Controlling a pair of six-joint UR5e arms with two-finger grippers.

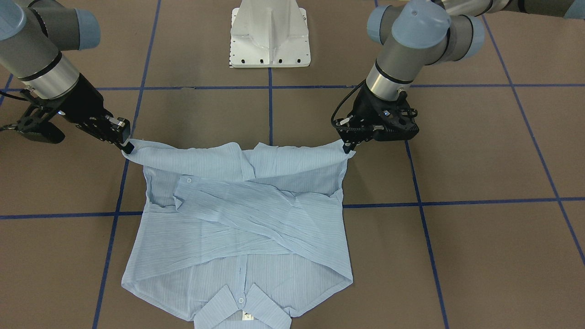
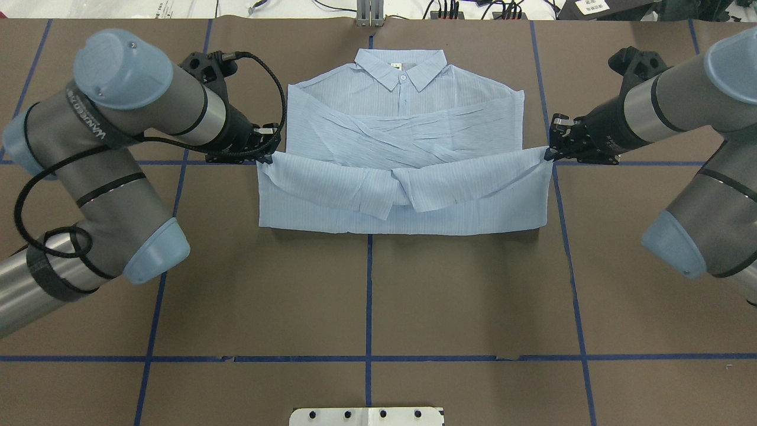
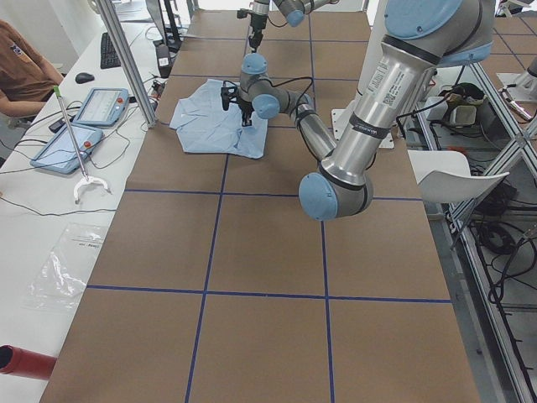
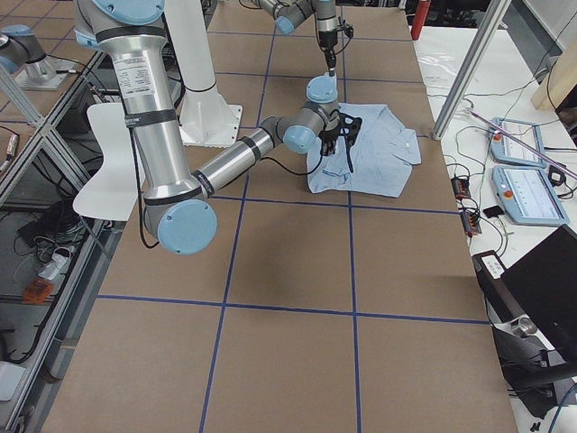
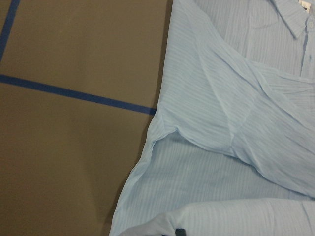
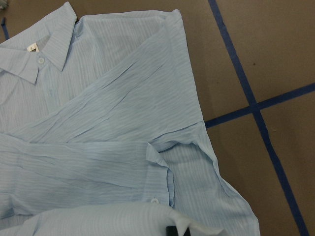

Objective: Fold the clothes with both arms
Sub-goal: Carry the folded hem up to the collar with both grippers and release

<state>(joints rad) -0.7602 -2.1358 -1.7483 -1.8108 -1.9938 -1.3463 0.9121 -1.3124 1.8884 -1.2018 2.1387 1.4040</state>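
The pale blue striped shirt [image 2: 402, 118] lies face up on the brown table, collar [image 2: 400, 64] at the far side, both sleeves crossed over the chest. Its bottom part is lifted and stretched as a band [image 2: 402, 189] between the grippers. My left gripper [image 2: 267, 157] is shut on the hem's left corner; in the front-facing view it [image 1: 348, 147] is on the right. My right gripper [image 2: 549, 155] is shut on the hem's right corner, on the left in the front-facing view [image 1: 128, 147]. Both wrist views show the shirt [image 5: 231, 123] [image 6: 113, 123] below the held hem.
The brown table [image 2: 366, 296] carries a grid of blue tape lines. The white pedestal base [image 1: 269, 36] stands on the robot's side. Tablets and a grabber tool [image 3: 80, 151] lie on the side bench, where a person sits [image 3: 21, 67].
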